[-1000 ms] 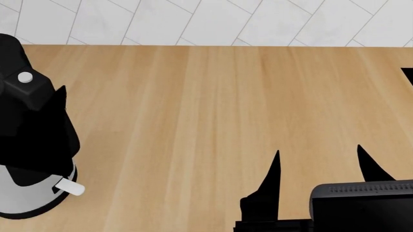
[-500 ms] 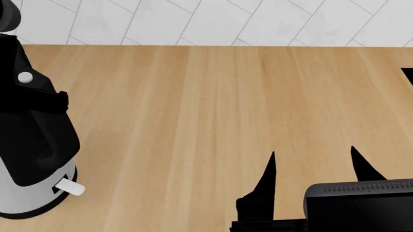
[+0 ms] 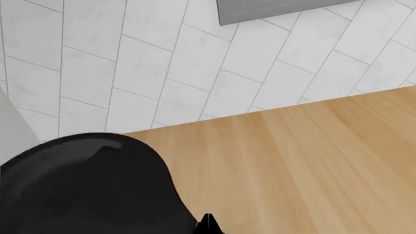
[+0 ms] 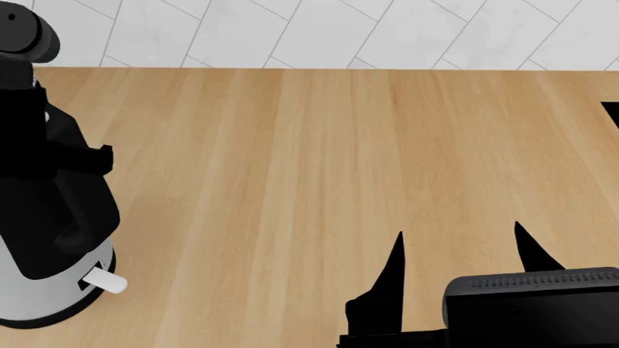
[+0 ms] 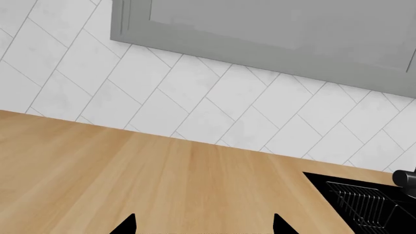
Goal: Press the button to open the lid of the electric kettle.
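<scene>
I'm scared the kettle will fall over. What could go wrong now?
1. The left end effector is black against the electric kettle's black handle, so its exact contact is hard to see. An off-centre push on the button might tip or slide the kettle.
2. The lid seems shut and could swing up into the end effector close by.
3. The white lever tab sticks out near the base and could get knocked.

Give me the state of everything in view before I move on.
kettle: upright on the counter.
lid: down, closed.
button: mostly hidden, pressed or not unclear.
lever tab: sticking out near the base.
left gripper: at the handle's top, jaws unclear.
right gripper: open, empty, over the counter.
</scene>
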